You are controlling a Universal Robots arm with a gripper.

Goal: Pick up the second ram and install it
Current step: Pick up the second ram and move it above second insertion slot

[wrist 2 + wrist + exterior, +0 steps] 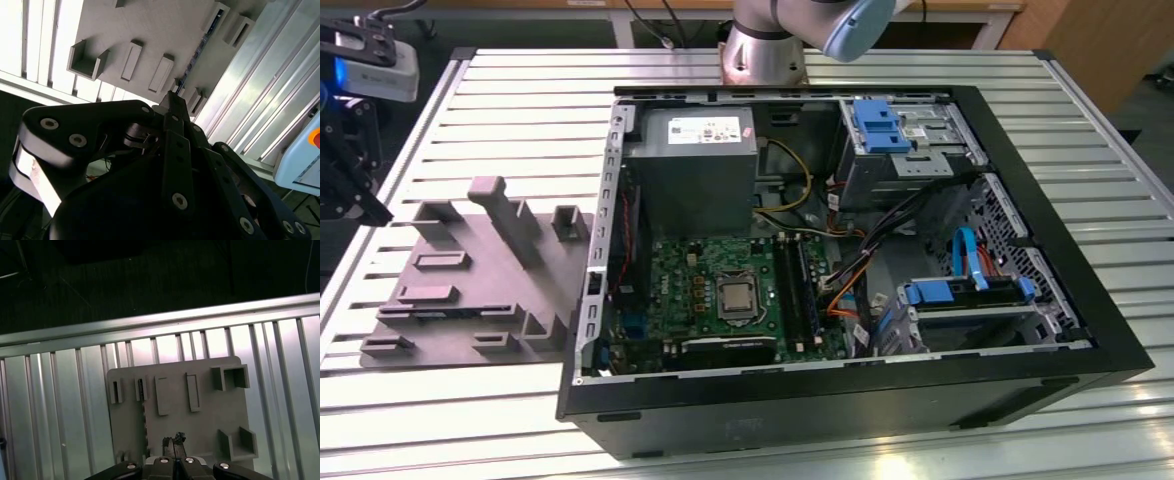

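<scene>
The slatted table [65,405] lies under your gripper [174,440], and the open computer case [854,400] sits off to the side. Straight below is the grey fixture block [210,415]. The second ram [197,50] stands on edge in it, just beside the tips and lower. Its long axis runs away from them, seemingly across the closing direction. The jaws look closed together, holding nothing, and the block's posts flank the stick.

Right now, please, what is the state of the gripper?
Gripper: jaws closed, holding nothing, over the grey fixture; the second ram lies in that fixture.
</scene>
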